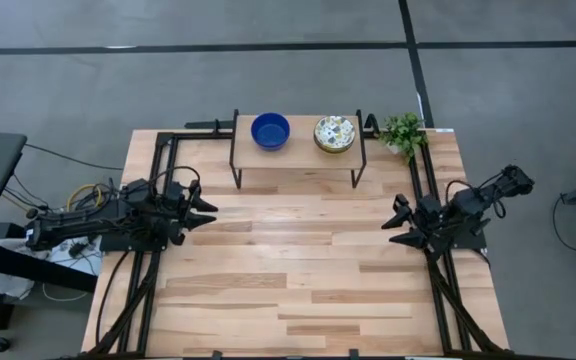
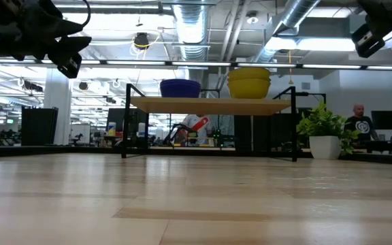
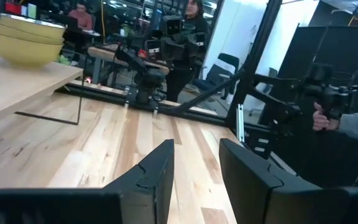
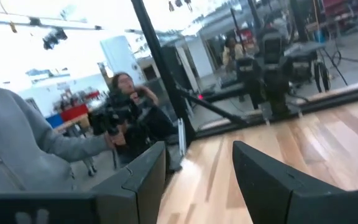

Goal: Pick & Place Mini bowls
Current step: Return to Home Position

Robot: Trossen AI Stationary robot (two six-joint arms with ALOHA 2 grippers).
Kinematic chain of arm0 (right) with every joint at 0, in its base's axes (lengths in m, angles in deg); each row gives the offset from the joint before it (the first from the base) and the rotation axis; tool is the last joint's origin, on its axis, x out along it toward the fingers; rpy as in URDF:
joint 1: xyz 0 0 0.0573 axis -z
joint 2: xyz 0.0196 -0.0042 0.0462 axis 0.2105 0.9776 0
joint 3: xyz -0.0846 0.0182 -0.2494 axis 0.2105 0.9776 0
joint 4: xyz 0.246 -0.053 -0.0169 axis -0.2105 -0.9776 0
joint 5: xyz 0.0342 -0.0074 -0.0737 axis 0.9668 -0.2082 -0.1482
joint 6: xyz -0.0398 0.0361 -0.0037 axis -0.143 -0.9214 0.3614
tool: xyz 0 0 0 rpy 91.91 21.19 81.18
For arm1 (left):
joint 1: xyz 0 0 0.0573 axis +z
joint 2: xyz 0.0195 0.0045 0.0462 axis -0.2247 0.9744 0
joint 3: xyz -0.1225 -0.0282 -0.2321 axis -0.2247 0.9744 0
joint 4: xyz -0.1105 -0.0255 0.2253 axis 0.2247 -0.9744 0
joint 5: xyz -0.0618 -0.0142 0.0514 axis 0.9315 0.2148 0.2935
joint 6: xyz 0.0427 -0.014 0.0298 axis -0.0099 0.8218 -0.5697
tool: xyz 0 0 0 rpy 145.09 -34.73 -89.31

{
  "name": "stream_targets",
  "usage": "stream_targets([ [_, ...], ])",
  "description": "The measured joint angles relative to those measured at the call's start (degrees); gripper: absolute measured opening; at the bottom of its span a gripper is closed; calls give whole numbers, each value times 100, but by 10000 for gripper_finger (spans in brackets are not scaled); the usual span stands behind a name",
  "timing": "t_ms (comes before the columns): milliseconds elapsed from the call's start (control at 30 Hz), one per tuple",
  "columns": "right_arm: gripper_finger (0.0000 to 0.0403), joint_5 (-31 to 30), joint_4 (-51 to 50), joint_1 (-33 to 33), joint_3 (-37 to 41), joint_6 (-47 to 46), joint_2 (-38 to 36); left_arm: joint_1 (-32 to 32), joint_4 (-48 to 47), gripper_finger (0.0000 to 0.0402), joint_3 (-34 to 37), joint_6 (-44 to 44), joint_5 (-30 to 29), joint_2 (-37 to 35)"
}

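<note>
The left end effector (image 1: 206, 213) hung over the left side of the table (image 1: 298, 260). Its two fingers were spread apart and held nothing. It pointed to the right, across the table.

The blue bowls (image 1: 270, 130) sat in one pile on the left part of the shelf (image 1: 298, 155), at the far side of the table. From the left end effector they lay farther away and to the right, well apart from it. How many bowls were in the pile could not be told.

Just beside them to the right, on the same shelf, sat the cream bowls with the green and yellow pattern (image 1: 334, 133), also in one pile. The two piles did not touch. The bowls were round, so they had no long side, but the shelf itself ran from left to right.

A small green plant (image 1: 403, 132) stood on the table just past the right end of the shelf.

The right end effector (image 1: 398, 222) hung over the right side of the table. Its fingers were spread too, with nothing between them. It pointed to the left. From it, the patterned pile lay farther away and to the left.

The blue pile was nearer the left arm and the patterned pile nearer the right arm. No bowl showed on the table itself, so the job looked about done. The next move likely needed no grab, only both arms resting at their own sides, away from the shelf.
</note>
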Motion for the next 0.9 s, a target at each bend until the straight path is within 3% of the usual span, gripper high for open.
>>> stream_targets([
  [167, 178, 0, -146, 2, 90, 335, -552, 0, -38, 126, 0, -176, -2, 0],
  [467, 177, -6, -397, -1, 120, 326, -458, 0, -74, 126, 94, -663, -31, 9],
  [767, 176, -18, -450, 2, 119, 560, -454, 0, -31, 126, 382, -320, -72, 12],
  [900, 178, -17, -451, 2, 119, 584, -452, 0, -40, 126, 382, -582, -406, 13],
])
